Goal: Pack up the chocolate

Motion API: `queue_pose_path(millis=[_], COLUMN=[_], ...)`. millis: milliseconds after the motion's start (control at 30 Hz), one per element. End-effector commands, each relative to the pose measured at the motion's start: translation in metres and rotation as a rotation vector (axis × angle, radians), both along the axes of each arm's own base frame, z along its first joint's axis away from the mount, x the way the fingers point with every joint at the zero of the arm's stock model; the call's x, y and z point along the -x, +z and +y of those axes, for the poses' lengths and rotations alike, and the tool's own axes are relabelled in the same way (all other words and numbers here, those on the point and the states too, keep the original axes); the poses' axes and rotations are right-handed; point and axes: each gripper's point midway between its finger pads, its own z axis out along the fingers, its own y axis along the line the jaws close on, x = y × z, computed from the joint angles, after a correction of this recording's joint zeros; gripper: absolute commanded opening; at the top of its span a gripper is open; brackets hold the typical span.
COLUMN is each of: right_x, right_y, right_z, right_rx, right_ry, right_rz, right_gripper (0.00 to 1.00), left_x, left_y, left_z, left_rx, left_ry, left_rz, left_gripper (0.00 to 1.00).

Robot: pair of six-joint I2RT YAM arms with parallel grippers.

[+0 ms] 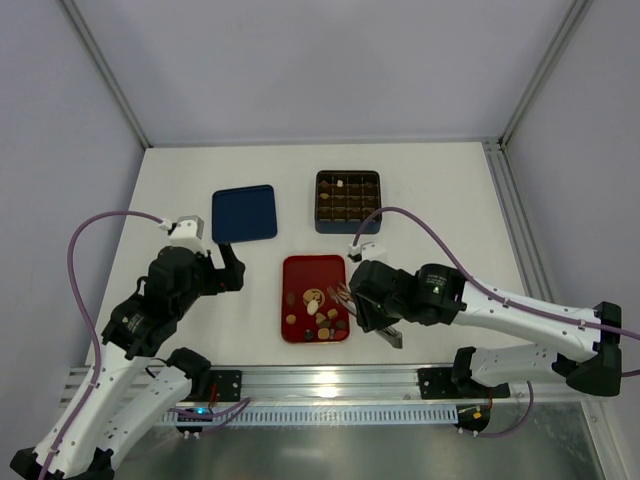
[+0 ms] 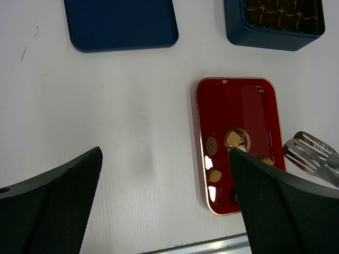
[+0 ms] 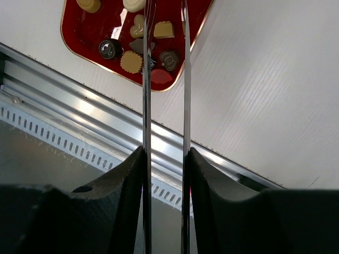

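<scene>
Left pincer (image 2: 165, 156) wide, empty, over bare white table (image 2: 106, 132). Right pincer (image 3: 165, 169) narrow, clamped on thin metal tongs (image 3: 186, 106) reaching over flat red tray (image 1: 305, 270). Small assorted chocolates (image 3: 131, 61) lie in tray's near half; a few sit in dark blue gridded box (image 1: 348, 226).

Most of the chocolate (image 1: 318, 318) lies loose in the near half of the red tray (image 1: 310, 272): tan, cream and dark bites clustered together, with one reddish piece (image 3: 160, 76) by the near rim. Other pieces sit in compartments of the dark blue box (image 1: 347, 227).
</scene>
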Motion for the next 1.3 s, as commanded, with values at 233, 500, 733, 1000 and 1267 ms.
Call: queue_pose_path(millis=[233, 500, 733, 1000, 1267], right_x=[0.007, 0.013, 0.016, 0.019, 0.015], right_y=[-0.012, -0.024, -0.036, -0.047, -0.047], right_z=[0.016, 0.023, 0.023, 0.020, 0.023], right_rx=[0.003, 0.036, 0.081, 0.113, 0.118], right_ry=[0.017, 0.043, 0.050, 0.047, 0.044], right_rz=[0.024, 0.043, 0.058, 0.075, 0.058], right_gripper=[0.43, 0.44, 0.44, 0.44, 0.34], left_x=[-0.003, -0.003, -0.003, -0.003, -0.002], left_y=[0.005, 0.005, 0.005, 0.006, 0.006], left_z=[-0.002, -0.002, -0.001, -0.001, -0.001], left_rx=[0.015, 0.016, 0.016, 0.018, 0.016], left_ry=[0.003, 0.003, 0.005, 0.005, 0.006], left_rz=[-0.024, -0.026, -0.026, -0.028, -0.031], left_gripper=[1.00, 1.00, 0.99, 1.00, 1.00])
